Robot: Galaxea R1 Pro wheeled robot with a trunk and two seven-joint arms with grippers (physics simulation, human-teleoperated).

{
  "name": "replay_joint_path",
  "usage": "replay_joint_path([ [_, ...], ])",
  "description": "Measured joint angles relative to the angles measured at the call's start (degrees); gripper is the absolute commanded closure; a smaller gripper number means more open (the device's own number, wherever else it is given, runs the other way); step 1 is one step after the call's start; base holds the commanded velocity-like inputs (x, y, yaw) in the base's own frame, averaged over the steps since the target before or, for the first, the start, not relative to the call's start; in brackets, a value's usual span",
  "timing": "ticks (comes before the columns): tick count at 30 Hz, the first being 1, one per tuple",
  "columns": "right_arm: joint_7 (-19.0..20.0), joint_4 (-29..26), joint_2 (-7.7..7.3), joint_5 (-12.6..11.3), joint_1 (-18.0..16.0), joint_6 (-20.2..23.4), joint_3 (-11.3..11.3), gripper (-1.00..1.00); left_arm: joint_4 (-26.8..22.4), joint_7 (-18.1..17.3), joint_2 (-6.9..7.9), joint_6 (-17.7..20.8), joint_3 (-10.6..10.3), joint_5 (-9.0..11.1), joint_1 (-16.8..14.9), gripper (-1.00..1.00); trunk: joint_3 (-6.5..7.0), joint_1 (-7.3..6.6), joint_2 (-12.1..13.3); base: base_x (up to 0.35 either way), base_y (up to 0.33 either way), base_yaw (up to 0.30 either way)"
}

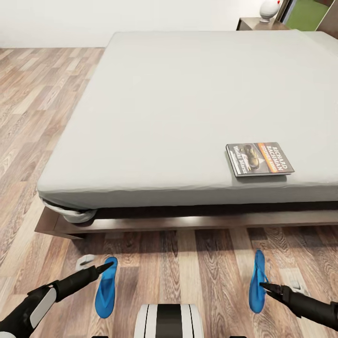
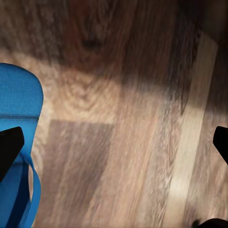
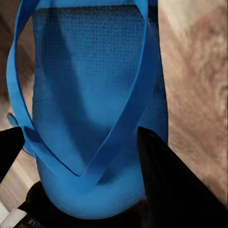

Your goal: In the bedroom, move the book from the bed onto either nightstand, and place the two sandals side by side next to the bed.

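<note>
Book (image 1: 259, 159): dark paperback, orange band, flat near the edge of my bed (image 1: 155, 117). Two blue sandals, well apart: left sandal (image 1: 105, 287) on plank floor, right sandal (image 1: 257, 280) in my right gripper.

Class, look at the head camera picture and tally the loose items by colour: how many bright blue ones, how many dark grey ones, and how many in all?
Bright blue flat flip-flop sandals, one on the brown plank floor, one in my right gripper: 2 (left sandal, right sandal)
Dark grey thin paperback book with an orange band, on the pale grey bed: 1
Total: 3
</note>
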Motion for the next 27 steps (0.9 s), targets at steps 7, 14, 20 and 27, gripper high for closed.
replay_joint_path([
  [7, -26.1, -2.2, 0.00, 0.4, 0.0, -5.7, 0.2, 1.00, 0.0, -0.3, 0.09, 0.0, -0.1, 0.1, 0.0, -1.00, 0.00, 0.00, 0.0, 0.000, 0.000, 0.000],
  [14, -41.2, -4.3, 2.15, 13.8, 0.0, -14.4, 0.5, 1.00, 0.0, -0.4, 0.03, 0.0, -0.1, 0.2, 0.0, -1.00, 0.00, 0.00, 0.0, 0.000, 0.000, 0.000],
  [20, -47.1, -3.7, 8.24, 30.1, 0.0, -25.9, 0.4, 1.00, 0.0, -0.5, 0.01, 0.0, -0.1, 0.2, 0.0, -1.00, 0.00, 0.00, 0.0, 0.000, 0.000, 0.000],
  [27, -47.3, -1.3, 8.72, 31.5, 0.0, -38.6, 0.0, 1.00, 0.0, -0.5, 0.01, 0.0, -0.1, 0.2, 0.0, -1.00, 0.00, 0.00, 0.0, 0.000, 0.000, 0.000],
])
